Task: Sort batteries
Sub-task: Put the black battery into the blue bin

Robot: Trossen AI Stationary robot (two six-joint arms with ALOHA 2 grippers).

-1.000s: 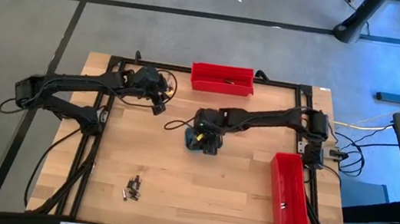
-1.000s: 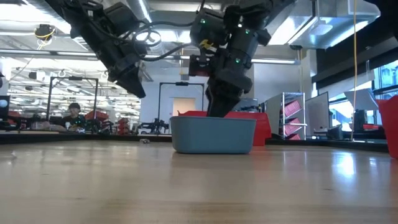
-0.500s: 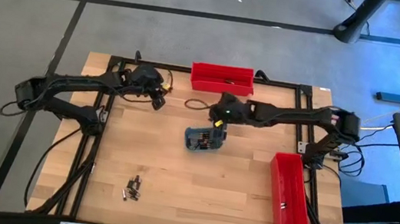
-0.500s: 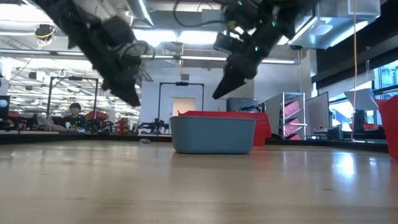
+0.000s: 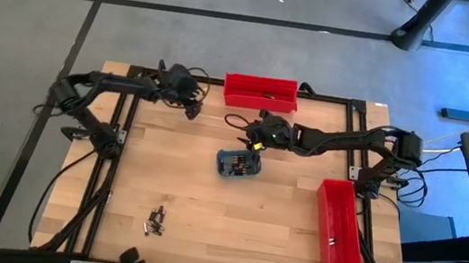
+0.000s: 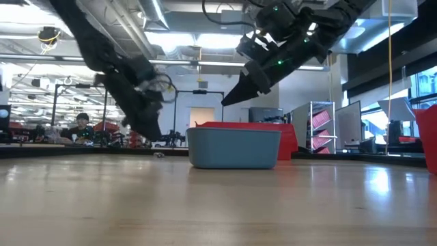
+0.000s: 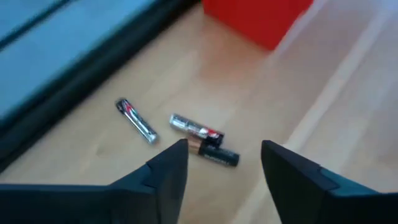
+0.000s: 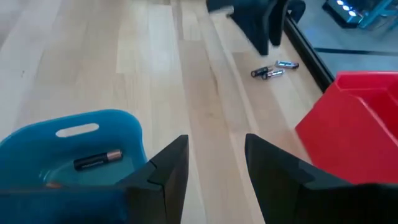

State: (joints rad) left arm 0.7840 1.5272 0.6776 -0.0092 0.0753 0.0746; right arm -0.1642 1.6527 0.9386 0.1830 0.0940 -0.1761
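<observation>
Left gripper (image 7: 221, 163), fingers parted and empty, hangs over three small cylindrical batteries (image 7: 198, 129) near the table's twelve o'clock edge. Right gripper (image 8: 214, 163) (also parted, empty) hovers at one o'clock of the rounded grey-blue plastic tray (image 8: 93, 146) holding a dark copper-tipped battery (image 8: 97, 159).

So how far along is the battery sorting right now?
Early. One battery lies in the far red bin, another in the right red bin. Nothing is in hand: the left end effector hangs open above three loose batteries, the right end effector open beside the blue tray. A cluster remains unsorted.
</observation>
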